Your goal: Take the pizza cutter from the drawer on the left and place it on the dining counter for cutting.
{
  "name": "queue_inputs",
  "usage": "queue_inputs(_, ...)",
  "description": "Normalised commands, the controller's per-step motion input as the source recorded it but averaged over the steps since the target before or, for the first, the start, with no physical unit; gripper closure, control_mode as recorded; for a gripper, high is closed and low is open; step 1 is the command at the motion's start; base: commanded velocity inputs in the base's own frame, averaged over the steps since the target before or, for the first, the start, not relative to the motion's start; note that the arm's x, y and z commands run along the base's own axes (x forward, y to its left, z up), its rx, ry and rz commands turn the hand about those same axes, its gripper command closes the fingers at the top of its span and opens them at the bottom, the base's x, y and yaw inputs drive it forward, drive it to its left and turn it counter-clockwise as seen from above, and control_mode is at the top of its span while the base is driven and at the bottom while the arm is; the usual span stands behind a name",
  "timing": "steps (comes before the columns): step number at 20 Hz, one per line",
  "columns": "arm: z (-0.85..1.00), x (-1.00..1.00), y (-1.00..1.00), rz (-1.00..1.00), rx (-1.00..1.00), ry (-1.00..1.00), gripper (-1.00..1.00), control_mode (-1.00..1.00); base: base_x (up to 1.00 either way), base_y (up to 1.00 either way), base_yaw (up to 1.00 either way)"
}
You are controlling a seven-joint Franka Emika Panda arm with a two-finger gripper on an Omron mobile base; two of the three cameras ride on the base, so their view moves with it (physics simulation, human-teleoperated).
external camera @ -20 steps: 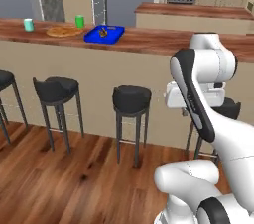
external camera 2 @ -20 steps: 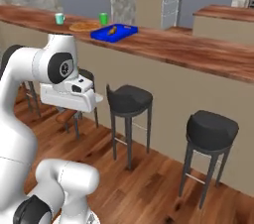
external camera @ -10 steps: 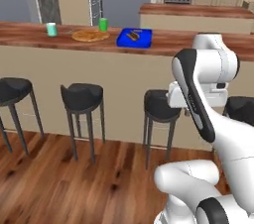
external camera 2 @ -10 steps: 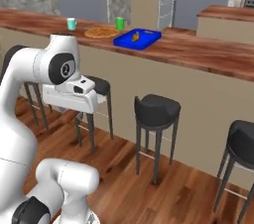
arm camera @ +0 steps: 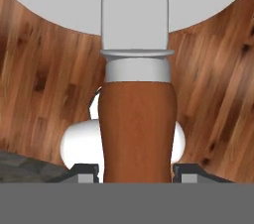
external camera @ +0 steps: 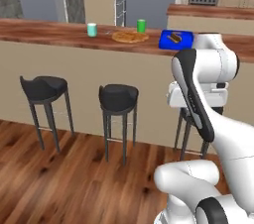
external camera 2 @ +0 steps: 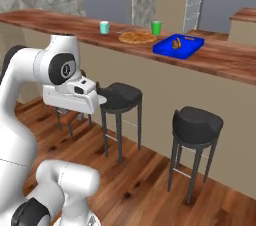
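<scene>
In the hand view the pizza cutter point(arm camera: 136, 124) runs up the middle: a reddish-brown handle, a grey collar and a big pale round blade at the top. My gripper point(arm camera: 136, 169) is shut on the handle, with a dark fingertip point(arm camera: 87, 168) on each side of it. Wood floor lies below the hand. The hand point(external camera: 196, 95) hangs folded close to the arm, low in front of the dining counter point(external camera: 44, 29), whose long reddish-brown top point(external camera 2: 225, 60) sits over a beige panel wall. The drawer is out of view.
On the counter stand a teal cup point(external camera: 92, 29), a green cup point(external camera: 141, 25), a pizza point(external camera: 129, 36) and a blue tray point(external camera: 176, 38) with food. Black stools point(external camera: 118, 96) point(external camera 2: 196, 122) line the panel wall, one point(external camera: 43, 87) further left. Wood floor lies between me and them.
The whole scene has slid to the right in both base views, so the base has driven left along the counter. The arm keeps its pose and its hold on the cutter.
</scene>
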Motion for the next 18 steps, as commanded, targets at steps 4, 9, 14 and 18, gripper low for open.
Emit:
queue_inputs(4,0.0,0.0,0.0,0.0,0.0,0.0,1.0,1.0,0.53,0.05,0.25)
queue_inputs(9,0.0,0.0,0.0,0.0,0.0,0.0,1.0,1.0,0.93,-0.03,0.15)
queue_inputs(14,0.0,0.0,0.0,0.0,0.0,0.0,1.0,1.0,0.79,0.04,0.27)
queue_inputs(18,0.0,0.0,0.0,0.0,0.0,0.0,1.0,1.0,0.28,0.18,0.38)
